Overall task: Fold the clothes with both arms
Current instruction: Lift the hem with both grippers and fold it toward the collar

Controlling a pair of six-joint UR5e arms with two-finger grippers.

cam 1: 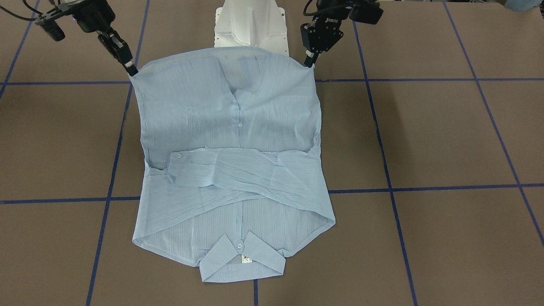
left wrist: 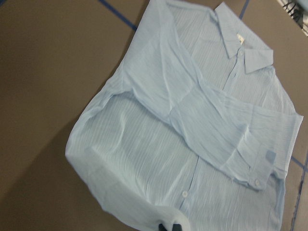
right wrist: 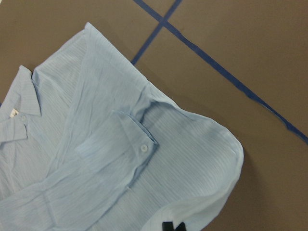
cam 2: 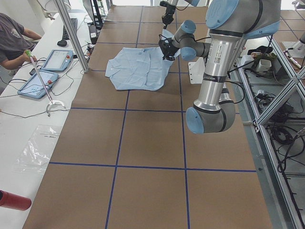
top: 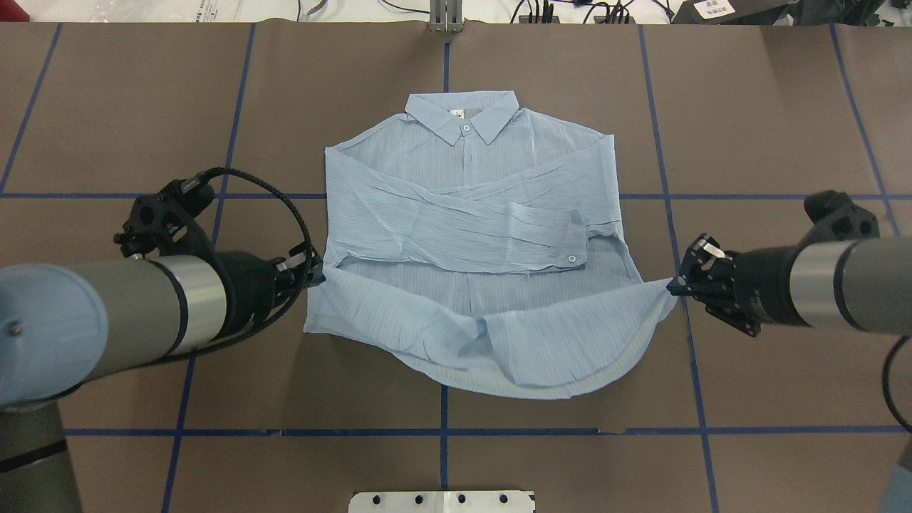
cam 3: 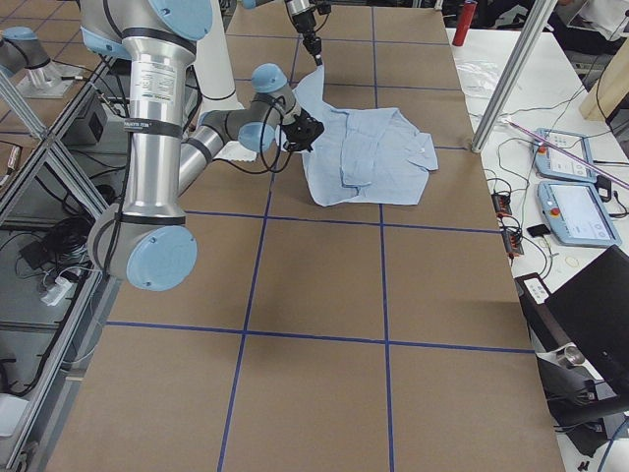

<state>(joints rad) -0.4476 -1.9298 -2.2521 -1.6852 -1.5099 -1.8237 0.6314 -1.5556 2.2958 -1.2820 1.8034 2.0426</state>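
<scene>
Pale-blue pinstriped shirt point(top: 463, 235) lying front side up near the middle of a brown table point(top: 107, 107) marked into squares by blue tape lines point(top: 445, 431). Its pointed collar point(top: 463, 117) is buttoned and points away from the robot, with a small white neck label showing inside it. Both long sleeves are folded in across the chest, one over the other, and the upper one ends in a buttoned cuff point(top: 577, 242) on the robot's right side of the garment. The half of the shirt with the collar and sleeves rests flat on the table. The hem point(top: 499, 342), on the side nearest the robot, is raised off the surface and stretched between the two arms, sagging a little in the middle. The left gripper point(top: 313, 274) has its black fingers pressed together on the hem's left corner, at the shirt's side edge. The right gripper point(top: 673, 285) pinches the opposite hem corner in the same way, and the cloth draws out to a point where it is held. In the front-facing view the two held corners sit level with each other, with the hem bowing between them towards the white pedestal base point(cam 1: 250, 25). Each wrist camera looks down past its dark fingertips, with pale fabric bunched between them.
</scene>
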